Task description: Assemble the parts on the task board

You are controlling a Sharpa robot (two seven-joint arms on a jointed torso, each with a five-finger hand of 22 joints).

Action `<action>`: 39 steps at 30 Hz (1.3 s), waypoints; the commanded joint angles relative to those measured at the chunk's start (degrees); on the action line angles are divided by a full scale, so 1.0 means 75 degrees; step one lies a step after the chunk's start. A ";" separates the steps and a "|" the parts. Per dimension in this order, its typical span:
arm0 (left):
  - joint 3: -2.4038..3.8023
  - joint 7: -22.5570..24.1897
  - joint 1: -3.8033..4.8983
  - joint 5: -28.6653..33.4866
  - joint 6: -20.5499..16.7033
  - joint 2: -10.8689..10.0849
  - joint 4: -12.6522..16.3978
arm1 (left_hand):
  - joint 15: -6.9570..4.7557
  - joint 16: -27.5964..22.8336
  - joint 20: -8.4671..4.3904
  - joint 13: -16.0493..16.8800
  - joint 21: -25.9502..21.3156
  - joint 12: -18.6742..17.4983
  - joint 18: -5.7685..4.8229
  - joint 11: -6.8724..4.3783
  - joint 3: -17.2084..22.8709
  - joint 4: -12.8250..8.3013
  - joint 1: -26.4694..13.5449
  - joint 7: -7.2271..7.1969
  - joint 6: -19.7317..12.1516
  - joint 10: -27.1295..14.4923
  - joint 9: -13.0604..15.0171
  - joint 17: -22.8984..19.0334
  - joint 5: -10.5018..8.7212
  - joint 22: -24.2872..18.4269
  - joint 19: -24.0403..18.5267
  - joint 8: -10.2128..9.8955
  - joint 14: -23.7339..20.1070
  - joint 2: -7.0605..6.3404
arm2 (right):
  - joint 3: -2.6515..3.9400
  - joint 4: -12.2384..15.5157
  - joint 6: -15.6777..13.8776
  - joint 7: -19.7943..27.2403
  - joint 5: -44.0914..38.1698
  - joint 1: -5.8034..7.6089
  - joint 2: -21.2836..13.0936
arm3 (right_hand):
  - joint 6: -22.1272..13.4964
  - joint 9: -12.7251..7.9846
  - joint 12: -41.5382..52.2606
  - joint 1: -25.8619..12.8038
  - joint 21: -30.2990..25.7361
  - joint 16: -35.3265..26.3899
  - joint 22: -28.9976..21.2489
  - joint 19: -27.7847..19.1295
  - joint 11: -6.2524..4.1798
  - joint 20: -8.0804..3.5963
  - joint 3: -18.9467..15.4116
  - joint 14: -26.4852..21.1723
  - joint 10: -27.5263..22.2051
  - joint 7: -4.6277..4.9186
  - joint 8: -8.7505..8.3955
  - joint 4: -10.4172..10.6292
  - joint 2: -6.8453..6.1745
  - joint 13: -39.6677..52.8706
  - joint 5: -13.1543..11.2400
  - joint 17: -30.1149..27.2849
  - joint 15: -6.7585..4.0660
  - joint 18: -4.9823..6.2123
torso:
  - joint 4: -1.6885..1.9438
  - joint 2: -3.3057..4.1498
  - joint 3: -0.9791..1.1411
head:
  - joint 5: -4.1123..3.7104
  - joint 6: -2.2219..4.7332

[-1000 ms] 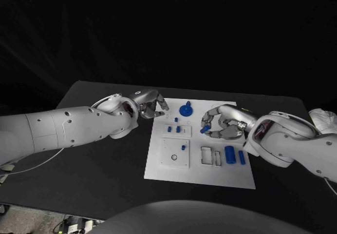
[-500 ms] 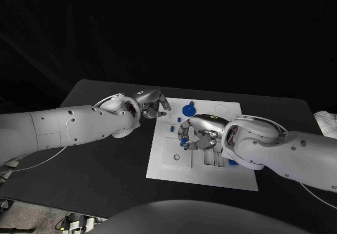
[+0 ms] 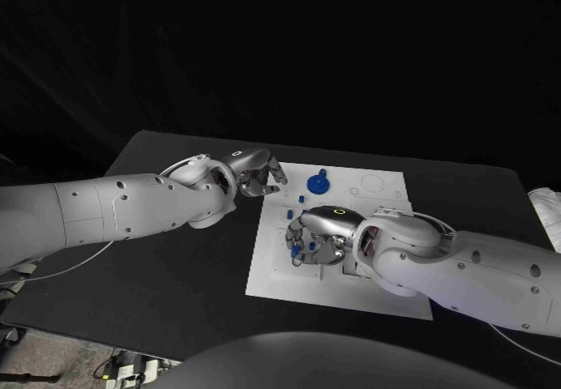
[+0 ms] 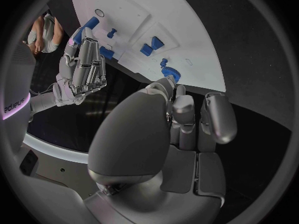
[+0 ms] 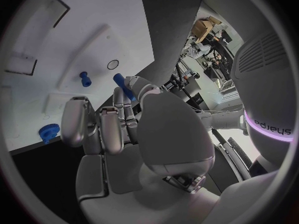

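- My right hand (image 3: 315,237) pinches a small blue peg (image 5: 122,86) over the task board (image 3: 386,298), middle-left.
- My left hand (image 3: 251,173), fingers curled on nothing, hovers at the board's 10 o'clock corner.
- A blue gear (image 3: 318,186) lies at the right hand's 12 o'clock.

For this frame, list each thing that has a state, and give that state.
left hand: fingers curled in, holding nothing, at the board's far left edge.
right hand: pinches a blue peg over the task board.
blue gear: sits on the board.
small blue peg: stands upright on the board.
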 commanded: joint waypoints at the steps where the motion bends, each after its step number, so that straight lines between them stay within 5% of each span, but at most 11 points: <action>1: 0.0005 -0.0025 0.0003 -0.0016 0.0058 0.0004 0.0027 | 0.0009 -0.0043 -0.0003 -0.0008 -0.0025 -0.0016 0.0066 -0.0014 0.0059 0.0002 0.0077 0.0055 0.0023 0.0035 0.0009 -0.0008 -0.0014 0.1294 -0.0053 0.0025 -0.0052 0.0014 | 0.0002 -0.0016 0.0040 -0.0012 -0.0421 -0.0058 0.0026 | 0.0020 0.0004 -0.0036 0.0030 0.0001 -0.0027 0.1213 -0.0031 0.0014 -0.0009 0.0038 -0.0013 0.0066 0.0012 -0.0011 0.0006 -0.0075 -0.0013 0.0030 0.0008 -0.0012 0.0015 | -0.0001 0.0002 -0.0002 | 0.0009 -0.0001; 14: 0.0005 -0.0042 0.0003 -0.0016 0.0078 0.0008 0.0035 | 0.0010 -0.0049 -0.0002 -0.0011 -0.0026 -0.0019 0.0066 -0.0011 0.0066 0.0001 0.0082 0.0059 0.0023 0.0029 0.0009 -0.0016 -0.0012 0.1294 -0.0054 0.0025 -0.0057 0.0009 | 0.0002 -0.0057 0.0066 -0.0013 -0.0701 -0.0237 0.0030 | 0.0038 -0.0013 -0.0071 0.0052 -0.0011 -0.0035 0.1210 -0.0031 0.0011 -0.0013 0.0083 -0.0012 0.0096 0.0015 -0.0034 -0.0040 -0.0085 -0.0023 0.0063 -0.0007 -0.0017 0.0018 | 0.0004 0.0002 0.0000 | 0.0007 -0.0001; 39: 0.0005 -0.0101 0.0003 -0.0017 0.0165 0.0060 0.0009 | 0.0016 -0.0070 0.0000 -0.0017 -0.0065 -0.0024 0.0072 -0.0002 0.0086 0.0010 0.0082 0.0069 0.0025 0.0024 0.0010 -0.0047 -0.0008 0.1285 -0.0068 0.0026 -0.0073 0.0013 | 0.0001 -0.0001 0.0188 -0.0161 -0.0751 -0.0308 -0.0153 | 0.0085 -0.0025 -0.0129 0.0062 -0.0040 -0.0054 0.1204 -0.0039 0.0016 -0.0017 0.0147 -0.0022 0.0132 0.0025 -0.0051 -0.0106 -0.0093 -0.0035 0.0165 -0.0042 -0.0017 0.0023 | 0.0002 0.0002 -0.0003 | -0.0019 -0.0001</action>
